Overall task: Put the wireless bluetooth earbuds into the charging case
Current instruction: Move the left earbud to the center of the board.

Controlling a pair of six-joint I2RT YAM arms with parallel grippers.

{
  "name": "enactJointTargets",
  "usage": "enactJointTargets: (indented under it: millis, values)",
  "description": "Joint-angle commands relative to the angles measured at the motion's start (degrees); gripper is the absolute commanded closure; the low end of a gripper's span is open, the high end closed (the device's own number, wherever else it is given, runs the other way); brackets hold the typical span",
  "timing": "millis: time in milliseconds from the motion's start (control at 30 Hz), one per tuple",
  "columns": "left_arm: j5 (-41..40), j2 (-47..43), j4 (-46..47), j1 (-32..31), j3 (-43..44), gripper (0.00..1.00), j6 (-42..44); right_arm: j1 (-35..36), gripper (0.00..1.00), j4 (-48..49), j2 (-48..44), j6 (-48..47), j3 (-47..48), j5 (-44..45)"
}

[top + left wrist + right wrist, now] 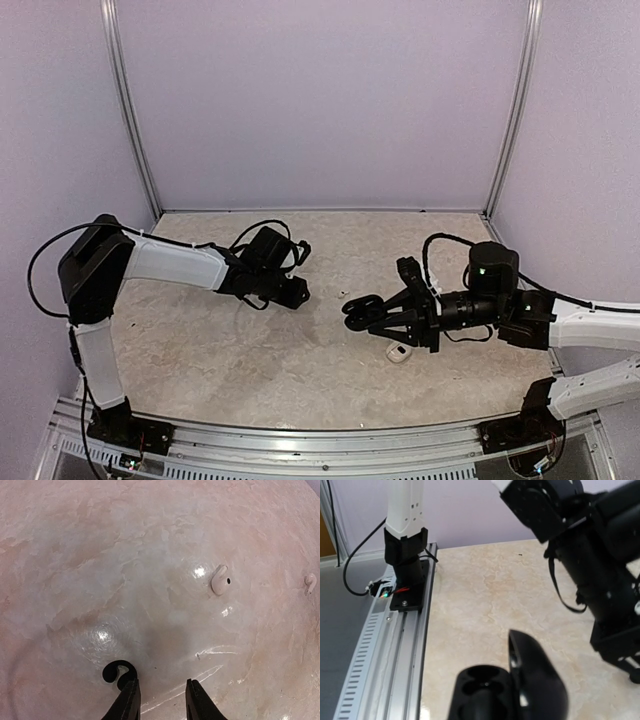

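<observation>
My right gripper (388,314) is shut on the black charging case (357,308), held above the table. Its lid (540,680) is raised and both wells (482,680) are empty. In the left wrist view two pale stemmed earbuds lie on the marble top, one (220,580) ahead and to the right of the fingers, the other (310,582) at the right edge. The top view shows one white object (397,352) just below the right gripper. My left gripper (162,686) hovers low, open, with nothing between its fingers. A black curl (119,672) sits by its left fingertip.
In the right wrist view, the left arm's base (405,580) and the slotted metal rail (380,670) line the table's near edge. The left arm's black wrist (590,555) fills that view's upper right. Lilac walls close the table's back and sides.
</observation>
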Motion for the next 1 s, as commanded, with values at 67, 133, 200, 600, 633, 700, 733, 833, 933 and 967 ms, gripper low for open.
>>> enactJointTargets:
  millis: [67,133,200,600,633,700,733,833,933,967]
  values:
    - [0.8,0.7,-1.9,2.0,1.0,0.67,1.0,-0.7,1.00,0.4,-1.7,0.4,-0.9,0.1]
    - [2.7,0.4,-1.2,4.7,0.4,0.67,1.3,-0.8,1.00,0.6,-1.8,0.4,-1.1,-0.1]
    - [4.9,0.4,0.0,6.9,-0.2,0.67,2.0,-0.7,1.00,0.8,-1.8,0.4,-1.1,-0.1]
    - [23.0,4.9,9.3,10.9,-0.5,0.55,-0.3,-0.7,1.00,0.5,-2.1,1.2,-1.1,-0.1]
    - [23.4,5.3,9.6,11.0,-0.4,0.54,-0.5,-0.7,1.00,0.4,-2.3,1.9,-1.1,0.0]
    - [23.2,6.0,9.9,11.0,-0.4,0.53,-0.8,-0.7,1.00,0.2,-2.5,2.0,-1.2,0.2]
    - [23.0,6.3,10.1,11.0,-0.4,0.53,-0.9,-0.7,1.00,0.2,-2.7,2.0,-1.3,0.3]
    - [22.5,6.7,10.5,11.0,-0.8,0.52,-1.3,-0.7,1.00,0.4,-2.8,2.2,-1.5,0.4]
    - [22.6,7.2,10.2,10.9,-1.4,0.51,-1.3,-0.7,1.00,0.4,-2.6,2.2,-1.5,0.3]
    - [22.9,7.2,10.2,10.9,-1.9,0.52,-1.4,-0.7,1.00,0.4,-2.6,2.2,-1.5,0.3]
